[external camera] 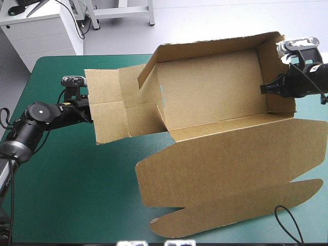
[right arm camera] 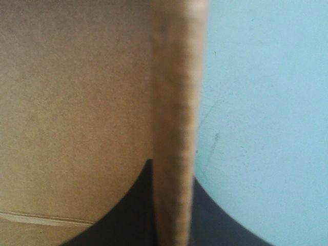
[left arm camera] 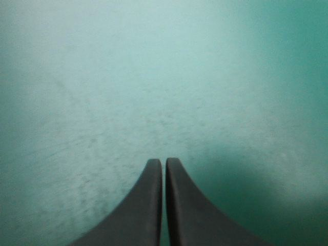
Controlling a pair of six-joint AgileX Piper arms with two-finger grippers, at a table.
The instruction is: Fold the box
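Two hands flank the box (external camera: 215, 97), its long axis running left-right across the surface (external camera: 66, 169): the right hand (external camera: 264, 88) pinches the raised right end wall; the left hand (left arm camera: 164, 163), pressed together and empty, sits at the flat left flaps.

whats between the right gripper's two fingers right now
A raised wall of the box, edge-on, is clamped in the right gripper; the right wrist view shows it.
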